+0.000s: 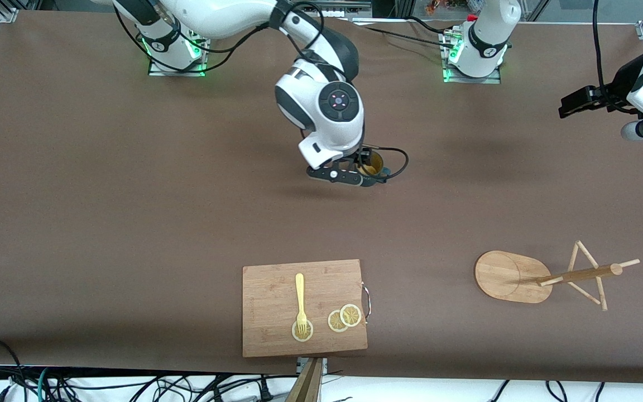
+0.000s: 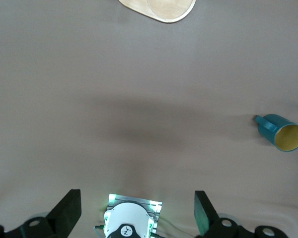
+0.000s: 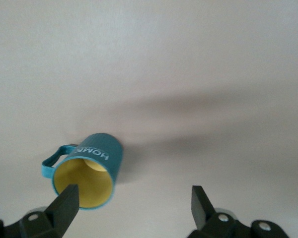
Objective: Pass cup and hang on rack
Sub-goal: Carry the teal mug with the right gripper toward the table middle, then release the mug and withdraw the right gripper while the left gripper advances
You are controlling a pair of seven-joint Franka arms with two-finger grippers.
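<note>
Now glossy teal cup (image 3: 89, 173) upright on matte table; right gripper (image 3: 131, 203) fingers apart above; left gripper (image 2: 136, 210) fingers apart.

Bamboo cutting board (image 1: 277, 290) with a yellow fork (image 1: 300, 298) and three lemon slices (image 1: 345, 318) on it.

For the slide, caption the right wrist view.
Open right hand over the teal cup standing on the brown table.
</note>
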